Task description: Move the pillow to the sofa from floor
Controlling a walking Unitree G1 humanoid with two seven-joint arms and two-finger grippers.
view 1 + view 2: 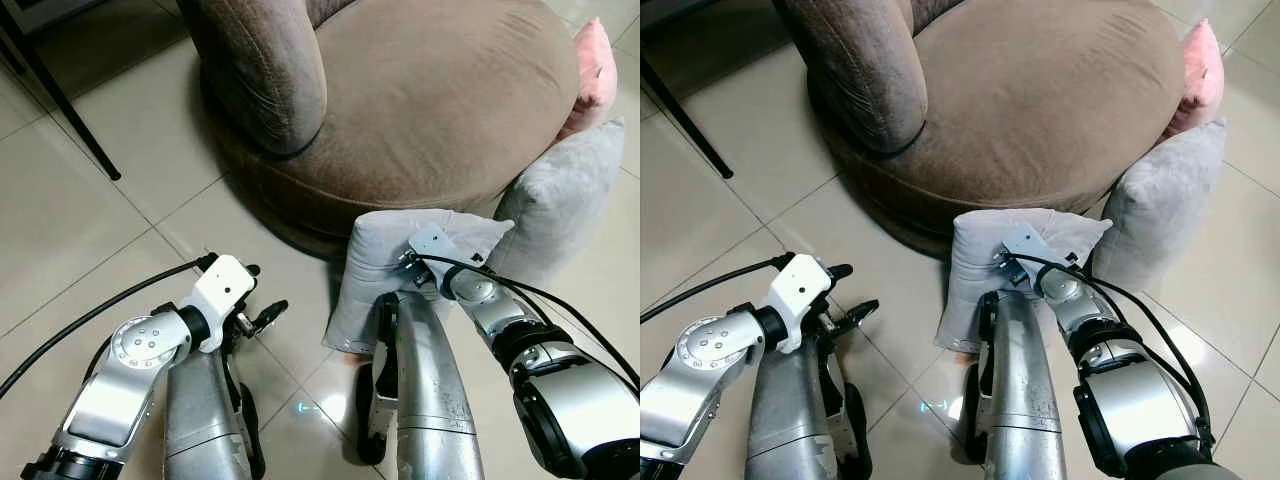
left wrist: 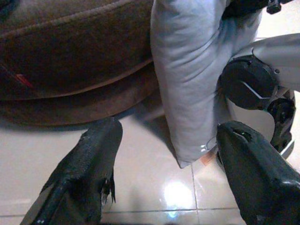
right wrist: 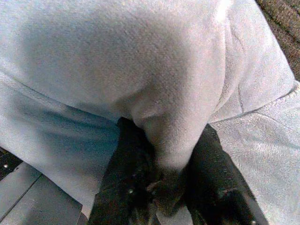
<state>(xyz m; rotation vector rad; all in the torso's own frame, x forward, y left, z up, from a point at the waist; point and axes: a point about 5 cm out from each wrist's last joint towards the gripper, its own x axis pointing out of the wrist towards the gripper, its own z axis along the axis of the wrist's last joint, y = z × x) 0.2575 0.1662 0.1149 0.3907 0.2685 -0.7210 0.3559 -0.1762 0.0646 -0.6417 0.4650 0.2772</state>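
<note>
Clenched on a fold of grey pillow (image 1: 420, 250) just below the sofa (image 1: 420, 90): right gripper (image 3: 164, 187). Released nearby: left gripper (image 2: 164, 173). Best lifted clear of the seat's edge first.

Head eyes: we're looking steeply down, sharing the brown sofa (image 1: 420, 100).
Wrists: we're close on the grey pillow (image 2: 187, 70).

Sofa (image 1: 420, 90) far centre on floor (image 1: 90, 230). Pillow (image 1: 385, 275) near, against sofa base; second pillow (image 1: 565, 195) to its right, leaning on sofa.
</note>
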